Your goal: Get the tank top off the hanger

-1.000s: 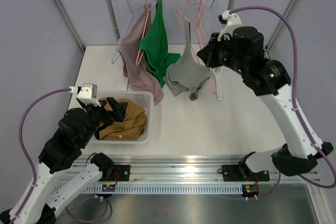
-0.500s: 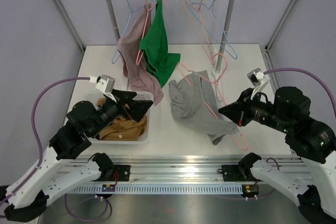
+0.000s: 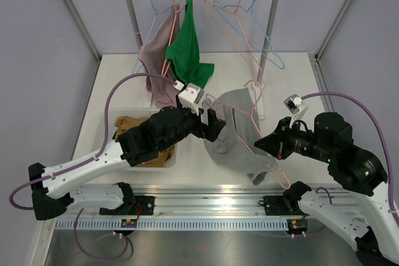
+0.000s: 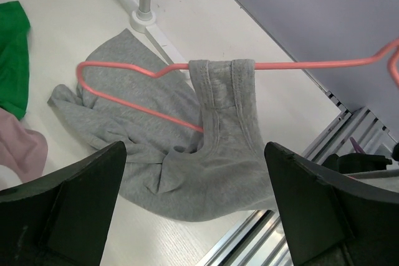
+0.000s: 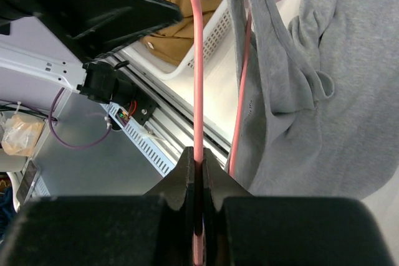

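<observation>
Two tools differ: the right tool (image 5: pixel 199 165) pinches a pink hanger (image 4: pixel 312 62), its strap-hung grey tank top (image 3: pixel 234 138) trailing lengthwise onto the table (image 3: pixel 296 85); the left tool (image 4: pixel 194 147) hovers spread above.

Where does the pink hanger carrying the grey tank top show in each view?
Top external: pink hanger at centre-right, between the two arms.
Left wrist: across the upper middle.
Right wrist: a vertical wire at centre, clamped in the right tool.
Shared landmark: the grey tank top draped on it.
</observation>
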Tool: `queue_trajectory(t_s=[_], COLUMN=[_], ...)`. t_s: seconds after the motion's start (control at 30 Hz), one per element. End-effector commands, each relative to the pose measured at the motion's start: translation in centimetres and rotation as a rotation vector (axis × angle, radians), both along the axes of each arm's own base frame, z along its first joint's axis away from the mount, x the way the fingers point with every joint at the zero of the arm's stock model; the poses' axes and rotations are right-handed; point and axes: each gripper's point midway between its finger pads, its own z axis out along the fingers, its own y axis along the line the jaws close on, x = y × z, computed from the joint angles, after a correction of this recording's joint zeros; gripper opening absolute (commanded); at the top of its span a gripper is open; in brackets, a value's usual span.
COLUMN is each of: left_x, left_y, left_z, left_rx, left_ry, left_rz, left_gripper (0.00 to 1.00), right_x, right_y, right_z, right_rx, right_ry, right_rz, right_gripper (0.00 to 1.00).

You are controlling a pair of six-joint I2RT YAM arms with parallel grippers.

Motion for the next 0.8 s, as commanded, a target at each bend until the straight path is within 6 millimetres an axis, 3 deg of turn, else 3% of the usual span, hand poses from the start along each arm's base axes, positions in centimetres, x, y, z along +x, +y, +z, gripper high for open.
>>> queue_trajectory(t_s=[0.0,0.23,0.37,0.47,0.5,0.57,0.6,0.7,0.77], left_x=[0.8,0.9,1.6,2.1,2.3,2.4,2.5,3.3,4.2], left_y=[-1.3,-3.9,-4.6,-4.9,-4.9,-4.9,-4.7,-3.7,-1.8], left_z=[3.8,3.4,2.7,1.9,1.5,1.2,1.0,0.6,0.5], left_rx=[-0.111,-0.137,-0.121,-0.093,-0.082,-0.075,-0.071,-0.043,-0.040], left_ry=[-0.069,-0.069,-0.065,-0.060,-0.055,-0.054,-0.055,-0.051,-0.042], left_rz=[0.019,-0.043,-0.028,-0.006,-0.002,0.007,0.016,0.081,0.196], left_gripper=[0.95,0.92,0.83,0.63,0.51,0.41,0.25,0.03,0.00], right_x=[-0.3,-0.4,-0.8,-0.7,-0.6,-0.6,-0.7,-0.8,-0.8], right_y=[0.8,0.9,1.0,0.9,0.8,0.7,0.7,0.5,0.1], right_z=[3.0,2.3,2.5,2.3,2.0,1.8,1.9,1.5,0.8], right_rx=[0.092,0.093,0.112,0.106,0.093,0.086,0.088,0.068,0.031], right_ry=[-0.081,-0.060,-0.067,-0.075,-0.074,-0.068,-0.071,-0.085,-0.087], right_rz=[0.037,0.043,0.059,0.051,0.047,0.044,0.052,0.058,0.055], right_gripper=[0.00,0.00,0.00,0.00,0.00,0.00,0.00,0.00,0.00])
